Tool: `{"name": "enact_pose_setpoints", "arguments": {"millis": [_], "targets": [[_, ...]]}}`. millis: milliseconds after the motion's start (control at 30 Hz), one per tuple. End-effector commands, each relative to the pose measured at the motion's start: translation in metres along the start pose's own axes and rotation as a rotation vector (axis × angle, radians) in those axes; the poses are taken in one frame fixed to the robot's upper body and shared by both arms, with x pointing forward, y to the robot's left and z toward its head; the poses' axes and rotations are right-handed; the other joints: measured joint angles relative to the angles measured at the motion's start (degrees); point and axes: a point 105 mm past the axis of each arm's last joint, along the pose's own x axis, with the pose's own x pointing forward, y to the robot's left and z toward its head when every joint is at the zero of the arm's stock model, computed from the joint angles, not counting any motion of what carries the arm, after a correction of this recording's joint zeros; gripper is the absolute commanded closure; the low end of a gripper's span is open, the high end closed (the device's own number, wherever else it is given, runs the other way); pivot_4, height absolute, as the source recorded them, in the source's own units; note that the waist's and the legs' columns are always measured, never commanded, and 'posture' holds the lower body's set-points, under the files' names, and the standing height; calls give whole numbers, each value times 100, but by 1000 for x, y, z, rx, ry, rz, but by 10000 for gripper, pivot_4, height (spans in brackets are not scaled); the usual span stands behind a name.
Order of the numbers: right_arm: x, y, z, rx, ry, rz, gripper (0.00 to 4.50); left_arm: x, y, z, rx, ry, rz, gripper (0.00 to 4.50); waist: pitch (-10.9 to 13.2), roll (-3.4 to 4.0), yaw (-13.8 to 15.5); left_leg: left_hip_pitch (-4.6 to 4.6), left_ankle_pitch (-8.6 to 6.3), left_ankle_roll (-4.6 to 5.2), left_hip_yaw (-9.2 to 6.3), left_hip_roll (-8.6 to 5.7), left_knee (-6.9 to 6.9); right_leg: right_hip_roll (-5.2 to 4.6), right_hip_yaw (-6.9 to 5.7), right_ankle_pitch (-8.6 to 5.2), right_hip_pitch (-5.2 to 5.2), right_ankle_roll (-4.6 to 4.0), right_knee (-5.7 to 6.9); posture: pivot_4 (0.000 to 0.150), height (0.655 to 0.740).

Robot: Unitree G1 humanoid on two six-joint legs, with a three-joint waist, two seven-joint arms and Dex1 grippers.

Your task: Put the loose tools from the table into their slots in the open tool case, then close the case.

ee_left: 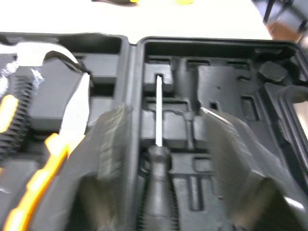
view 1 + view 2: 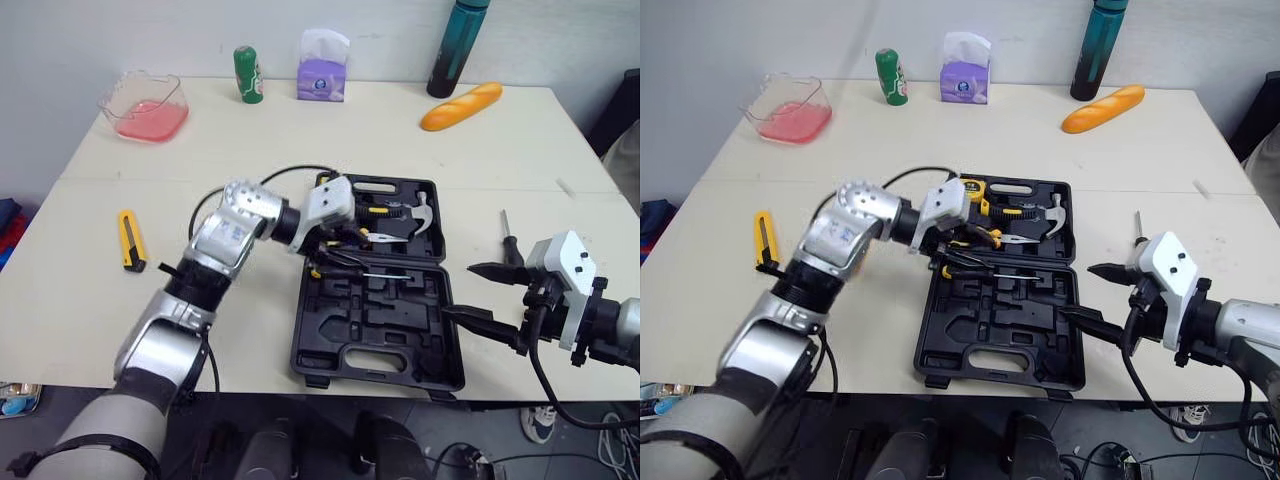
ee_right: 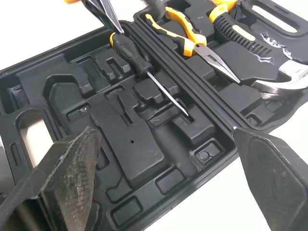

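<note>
Right gripper [image 2: 458, 290]: fingers spread wide, empty, at the near right edge of the open tool case [image 2: 400, 300]. The case's near half holds one black-handled screwdriver [image 3: 130, 54]. The left gripper [image 2: 322, 252] straddles its handle, fingers apart, seemingly not touching.

Far half: one long-nose pliers [image 3: 192, 41], one hammer [image 2: 422, 210], one yellow tape measure.

Loose on the table [image 2: 300, 130]: one yellow utility knife [image 2: 131, 240] left of the case, one loose screwdriver [image 2: 509, 240] right of it.

Far edge: one pink container [image 2: 146, 105], one green can [image 2: 248, 75], one tissue pack [image 2: 322, 72], one bottle [image 2: 458, 50], one bread loaf [image 2: 461, 106].

You face a cream rectangular laminate table [image 2: 300, 140]. A faint seam [image 2: 120, 180] crosses its surface from the left edge. A plain pale grey wall [image 2: 150, 30] stands behind the far edge. Dark grey floor [image 2: 260, 405] shows below the near edge. Lighting is even; shadows are soft.
</note>
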Motion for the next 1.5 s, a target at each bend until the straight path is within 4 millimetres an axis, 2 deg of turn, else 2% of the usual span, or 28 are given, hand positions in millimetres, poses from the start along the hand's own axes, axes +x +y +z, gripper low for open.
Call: {"name": "enact_pose_setpoints", "arguments": {"millis": [33, 67, 100, 233, 567, 767, 867, 1133, 1200, 1300, 1400, 1433, 1500], "targets": [[0, 3, 10, -31, -37, 5, 0, 5, 4, -1, 6, -116, 32, 38840, 0, 0, 22, -2, 0, 0, -1, 0, 3, 0, -1, 1, 1, 0, 0, 1500, 7348], [0, 3, 10, -29, -37, 5, 0, 8, 4, -4, 4, -118, 36, 43909, 0, 0, 31, -3, 0, 0, -2, -2, 3, 0, -2, 1, 2, 1, -2, 1500, 7348], [0, 3, 9, -26, -36, 6, 0, 11, 4, -8, 15, -113, 37, 44519, 0, -1, 33, -4, 0, 1, -2, -3, 4, -1, -4, 2, 2, 3, -3, 1500, 7348], [0, 5, 7, -18, -26, 13, 0, 17, 3, -25, 27, -50, 37, 44519, 0, 0, 14, -2, -3, 4, 2, -4, 2, -1, -33, 4, 1, 5, -5, 1500, 7348], [-1, 0, 10, -15, -29, -4, 0, 22, 13, -34, -14, 22, 50, 44519, 0, -1, 16, -2, -3, 5, 0, -4, 3, -2, -42, 6, 3, 4, -7, 1500, 7348], [-1, 1, 5, -14, -13, -1, 0, 25, 2, -44, 9, 71, -15, 44519, -1, -1, 10, -1, -3, 5, 0, -3, 3, -2, -43, 6, 4, 4, -6, 1500, 7348], [-1, -3, 2, -14, -1, -20, 0, 26, 3, -51, 30, 130, 0, 44519, -1, -1, 16, 0, -3, 5, 0, -3, 3, -2, -42, 6, 5, 4, -6, 1500, 7348], [0, -3, -1, -8, 9, -27, 0, 24, -6, -99, -6, 388, -21, 44519, -62, -8, 14, 17, -4, 7, -5, -3, 3, -4, -44, 6, 25, 4, -11, 1500, 7348], [0, -3, -2, -7, 10, -34, 0, 25, -9, -103, -23, 418, -29, 44519, -120, -11, 12, 19, -5, 8, -8, -2, 3, -5, -45, 6, 29, 4, -14, 1500, 7348], [-1, -3, -4, -7, 10, -49, 0, 30, -8, -98, -7, 393, -6, 44519, -146, -7, 4, 61, -14, 13, -17, 3, -2, -5, -39, 6, 81, 3, -34, 1500, 7348], [-7, -8, -5, -5, 7, -77, 0, 25, -4, -75, -39, 261, 24, 44519, -152, -6, -3, 106, -50, 16, -20, 18, -10, -38, -5, 1, 124, -4, -67, 1500, 7348], [-12, -13, -5, 0, 3, -102, 0, 16, 3, -58, -51, 152, 75, 41676, -151, -5, -8, 103, -50, 16, -20, 18, -10, -41, -4, 1, 117, -5, -66, 1500, 7348], [-22, -19, -7, 9, -2, -138, 0, -4, 15, -36, -92, 6, 184, 34803, -144, 1, -30, 93, -48, 12, -18, 18, -12, -41, -3, 0, 103, -7, -53, 1500, 7348]]}}
